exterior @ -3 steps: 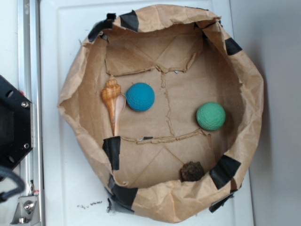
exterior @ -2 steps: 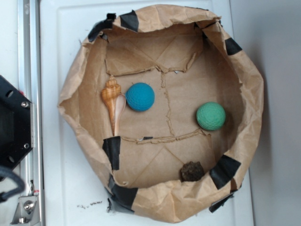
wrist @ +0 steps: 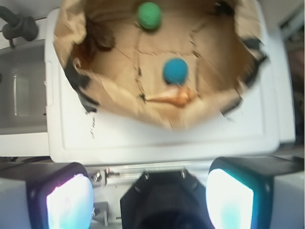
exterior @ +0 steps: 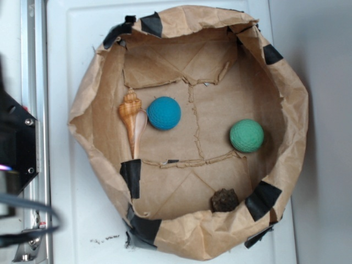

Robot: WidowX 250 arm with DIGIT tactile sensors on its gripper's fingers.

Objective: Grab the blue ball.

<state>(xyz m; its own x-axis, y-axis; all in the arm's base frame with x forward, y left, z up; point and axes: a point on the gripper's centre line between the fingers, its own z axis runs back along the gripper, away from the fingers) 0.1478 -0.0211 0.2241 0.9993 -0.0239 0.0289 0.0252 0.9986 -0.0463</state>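
Note:
The blue ball [exterior: 164,113] lies on the floor of a crumpled brown paper bowl [exterior: 88,93], just right of a tan spiral shell [exterior: 132,122]. In the wrist view the blue ball [wrist: 176,71] sits far ahead, above the shell [wrist: 171,97]. My gripper [wrist: 150,200] is open with nothing between its pads; it hangs outside the bowl, over the black arm base and well back from the ball. One pale fingertip [wrist: 69,202] shows at each lower corner. A glowing fingertip of the gripper shows at the left edge of the exterior view.
A green ball [exterior: 246,136] lies at the bowl's right side, and a dark brown lump [exterior: 224,200] sits by its lower rim. The bowl stands on a white tray [exterior: 71,55]. The black arm base [exterior: 15,148] and a metal rail [exterior: 34,66] border the left.
The arm's dark cable at the lower left has swung into view and the base area has blurred. The balls, the shell and the bowl have not moved.

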